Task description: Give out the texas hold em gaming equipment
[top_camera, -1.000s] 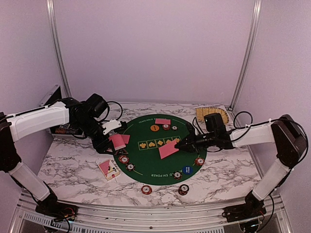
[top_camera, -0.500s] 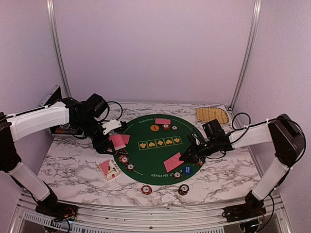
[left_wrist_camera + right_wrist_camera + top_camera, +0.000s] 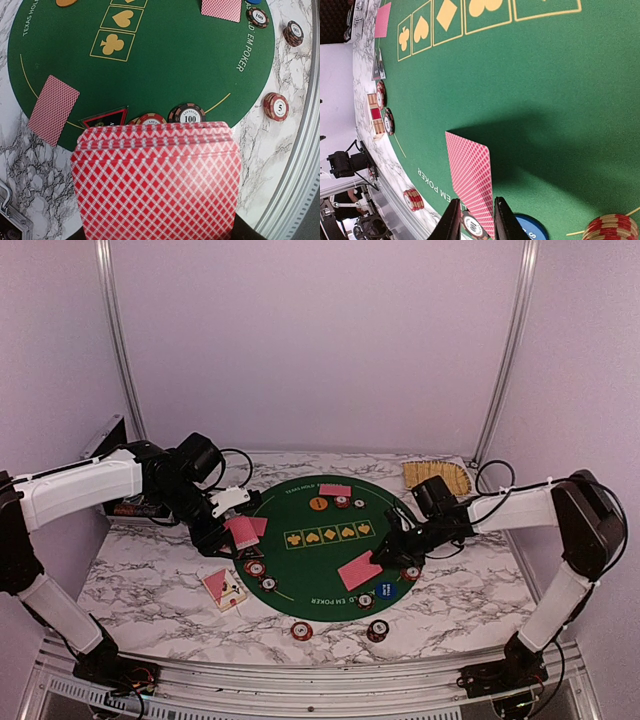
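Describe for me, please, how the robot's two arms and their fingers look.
Both arms share one build. The left arm and the right arm have white, boxy link shells joined by black joint housings. Black wrist units carry thin dark fingers. Loose black cables loop beside each wrist. No markings are legible.

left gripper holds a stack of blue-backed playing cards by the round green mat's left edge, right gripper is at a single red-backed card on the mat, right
Not blue: the left wrist view shows the stack of playing cards in the left gripper is red-backed. The rest holds: the right gripper is at a single red-backed card on the round green mat.
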You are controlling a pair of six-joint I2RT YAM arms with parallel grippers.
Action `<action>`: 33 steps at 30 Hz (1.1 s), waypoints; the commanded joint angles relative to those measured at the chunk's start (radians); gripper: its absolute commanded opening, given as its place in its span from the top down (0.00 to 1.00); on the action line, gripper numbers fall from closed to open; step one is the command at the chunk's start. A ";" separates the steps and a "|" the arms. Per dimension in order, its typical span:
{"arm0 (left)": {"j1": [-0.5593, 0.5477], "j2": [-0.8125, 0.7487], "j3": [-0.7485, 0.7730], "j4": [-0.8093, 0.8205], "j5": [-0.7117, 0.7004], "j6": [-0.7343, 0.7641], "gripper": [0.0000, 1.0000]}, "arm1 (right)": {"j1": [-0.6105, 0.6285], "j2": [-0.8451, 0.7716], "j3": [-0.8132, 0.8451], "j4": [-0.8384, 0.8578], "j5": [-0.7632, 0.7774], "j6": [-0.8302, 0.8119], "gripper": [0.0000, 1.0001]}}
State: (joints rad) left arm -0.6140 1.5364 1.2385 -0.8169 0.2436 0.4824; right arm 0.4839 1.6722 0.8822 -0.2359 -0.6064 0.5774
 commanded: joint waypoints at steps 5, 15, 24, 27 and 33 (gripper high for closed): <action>0.003 -0.026 0.006 -0.011 0.026 0.007 1.00 | -0.005 0.016 0.065 -0.133 0.087 -0.082 0.70; 0.003 -0.022 0.009 -0.011 0.033 0.009 1.00 | 0.037 -0.063 0.140 -0.105 0.109 -0.027 0.36; 0.003 -0.015 0.027 -0.011 0.046 -0.002 1.00 | 0.224 0.047 0.248 0.252 -0.047 0.215 0.14; 0.003 -0.014 0.030 -0.011 0.048 -0.004 1.00 | 0.274 0.113 0.296 0.369 -0.082 0.287 0.11; 0.004 -0.015 0.029 -0.010 0.048 -0.007 1.00 | 0.343 0.253 0.398 0.511 -0.122 0.384 0.09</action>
State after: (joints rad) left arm -0.6140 1.5364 1.2415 -0.8173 0.2661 0.4786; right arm 0.7902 1.8614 1.2083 0.1246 -0.6807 0.8654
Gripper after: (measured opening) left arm 0.649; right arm 0.908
